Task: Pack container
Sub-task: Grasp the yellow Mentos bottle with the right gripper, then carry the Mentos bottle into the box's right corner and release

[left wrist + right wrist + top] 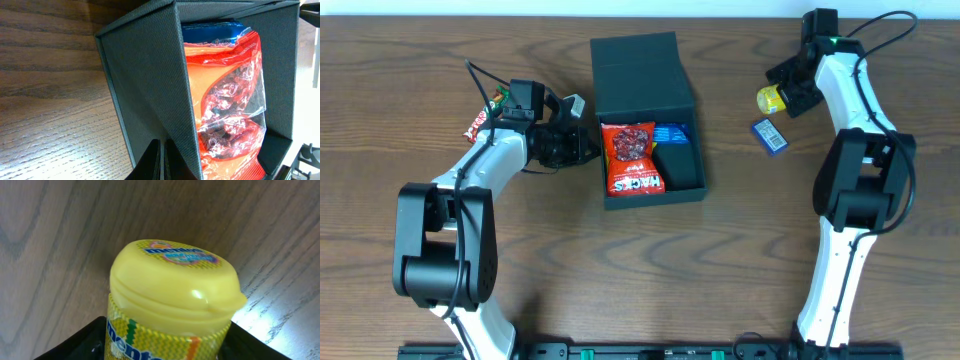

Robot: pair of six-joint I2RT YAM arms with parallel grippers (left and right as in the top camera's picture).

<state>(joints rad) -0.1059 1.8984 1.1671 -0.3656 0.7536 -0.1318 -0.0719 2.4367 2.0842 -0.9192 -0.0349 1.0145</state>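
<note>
The dark teal container (655, 196) stands open at the table's middle, its lid (640, 75) folded back to the far side. Inside lie a red Hacks packet (632, 155) and a blue packet (670, 133). My left gripper (582, 145) is shut, with its fingers together against the outside of the container's left wall. In the left wrist view, the fingers (162, 162) sit by the grey wall (145, 85), with the red packet (225, 100) beyond. My right gripper (788, 95) is at the far right, closing on a yellow Mentos bottle (770, 98). The bottle (172, 290) fills the right wrist view.
A small blue packet (770, 136) lies on the table just below the Mentos bottle. A red snack packet (478, 122) and a small green item (500, 97) lie at the far left behind my left arm. Cables run over both arms.
</note>
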